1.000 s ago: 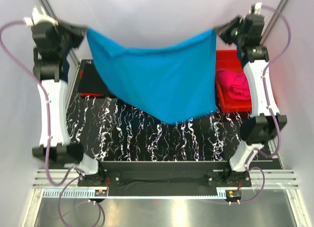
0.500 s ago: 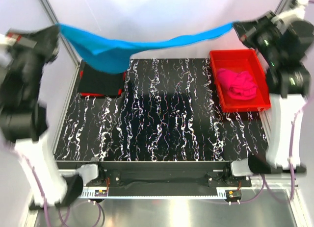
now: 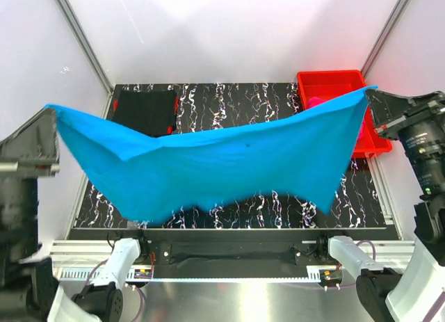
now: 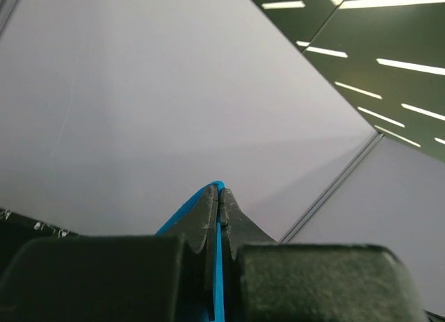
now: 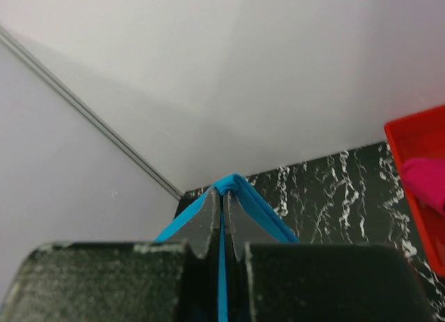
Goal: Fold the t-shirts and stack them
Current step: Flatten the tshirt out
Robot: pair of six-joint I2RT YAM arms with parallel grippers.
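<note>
Top external view, far left: the left pincer is raised high beside the left edge of the black white-veined table. Its two dark fingers are pressed together on one corner of the bright turquoise-blue cloth t-shirt. The left wrist view confirms the grip: a thin blue fold runs up the seam between the closed fingers and peeks out at their tips, with only pale wall and ceiling lights beyond. At the table's far left corner lies the black t-shirt folded to a flat square, resting flat on something red.

The turquoise shirt is stretched in the air between the two arms, spanning nearly the whole width of the table. Its upper edge dips in the middle and its lower edge sags toward the near side, lowest left of centre. Whether that lowest part touches the table cannot be told.

Farther right, a red plastic bin sits at the table's far right corner. The hot pink cloth t-shirt lies bunched inside it, mostly hidden behind the blue cloth.

At far right, the right pincer is held up beside the bin, clamped on the shirt's other corner. In the right wrist view the blue fabric wraps over the tips of the closed fingers.
</note>
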